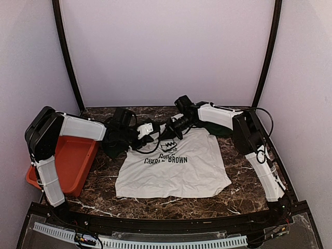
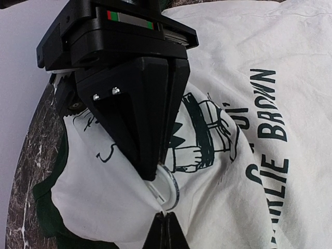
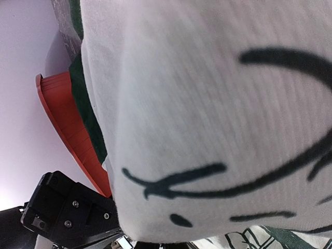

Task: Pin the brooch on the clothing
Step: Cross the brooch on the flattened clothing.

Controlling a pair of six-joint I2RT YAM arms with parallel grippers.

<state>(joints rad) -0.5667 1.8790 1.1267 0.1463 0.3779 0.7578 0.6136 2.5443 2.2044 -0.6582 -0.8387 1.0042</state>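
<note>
Left jaws pressing together, tips touching white round brooch point(image 2: 168, 191) rim; grip unclear. Right jaws pressing together at opposite rim, fabric bunching around them. T-shirt point(image 1: 176, 168) lying on surface point(image 1: 244, 192) centre, collar end far; print reading "CHARLIE BROWN". Orange tray point(image 1: 72, 161) sitting left.

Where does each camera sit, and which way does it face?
Top: high behind the bases, looking down on the table, shirt and tray; left arm and right arm show whole, left claw and right claw tip to tip over the shirt.
Left wrist: low over the shirt, facing the right claw and brooch; its own claw tips at the bottom edge.
Right wrist: right against the shirt, tray at left; its own fingers hidden by cloth.
Shared: top and left wrist both show the right claw.
</note>
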